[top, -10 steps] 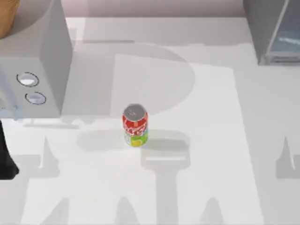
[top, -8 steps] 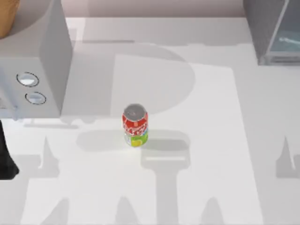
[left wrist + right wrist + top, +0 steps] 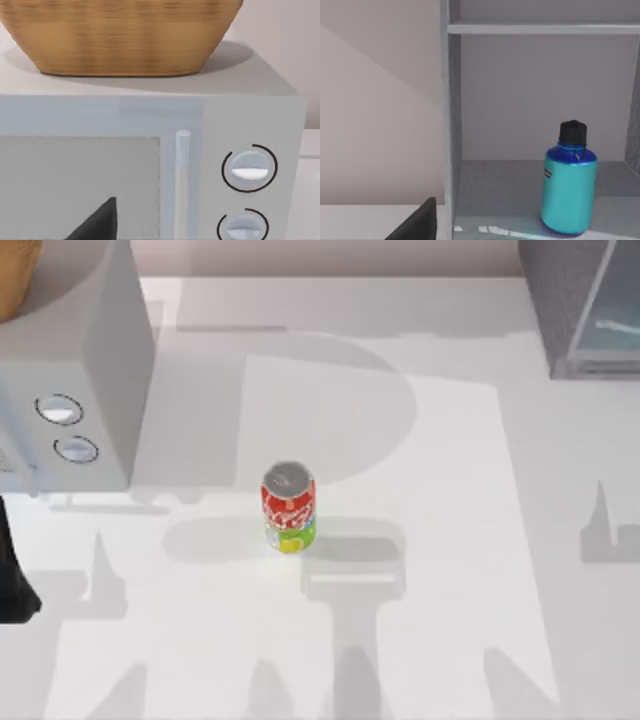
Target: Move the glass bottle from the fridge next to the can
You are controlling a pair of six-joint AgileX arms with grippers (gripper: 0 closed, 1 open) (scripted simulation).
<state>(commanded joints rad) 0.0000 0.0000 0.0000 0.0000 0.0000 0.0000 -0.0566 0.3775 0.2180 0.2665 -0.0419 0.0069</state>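
- Three views, listed in turn. Top view: one can (image 3: 288,507), red with a green-yellow lower band and silver top, upright near the middle of the table (image 3: 460,540). The microwave (image 3: 70,390), a light grey box with two round knobs, is at the table's left; a corner of the fridge (image 3: 580,310), grey with a bluish door panel, is at the far right.
- Left wrist view: microwave front with handle and two knobs, a woven basket (image 3: 120,35) resting on its top. A dark tip of the left gripper (image 3: 97,222) is at the frame edge; whether its fingers are apart or together cannot be told.
- Right wrist view: the glass bottle (image 3: 569,185) stands upright on the fridge's lower shelf (image 3: 510,195), the door open. Squat teal-cyan body, blue shoulder, black round cap, small strap loop. A dark tip of the right gripper (image 3: 417,222) shows; finger state cannot be told.
- Handling, as judged: rigid, smooth, likely slippery and breakable, heavier than the can. Best held across the straight body, mid-height, not by cap or loop.
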